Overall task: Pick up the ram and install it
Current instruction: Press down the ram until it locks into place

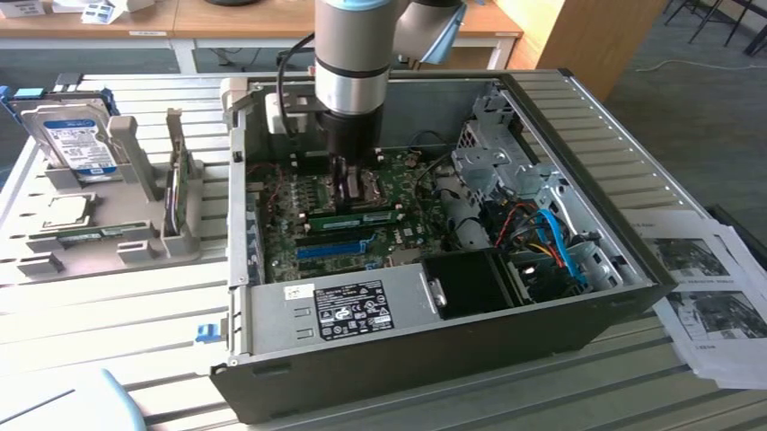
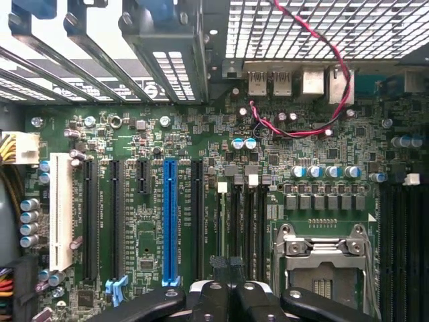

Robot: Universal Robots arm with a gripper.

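Note:
The ram, a narrow green stick with white labels, stands on edge in the slot area of the motherboard inside the open computer case. My gripper reaches straight down into the case, with its tips at the stick's top edge near its middle. The fingers are shut together. I cannot tell whether they pinch the stick or only rest on it. In the wrist view the black slots run between the bright-blue slot strip and the processor socket.
The case walls ring the board closely. A black fan shroud and blue cables sit at the exterior view's right. A grey fixture with a hard drive stands at the left; printed sheets lie at the right.

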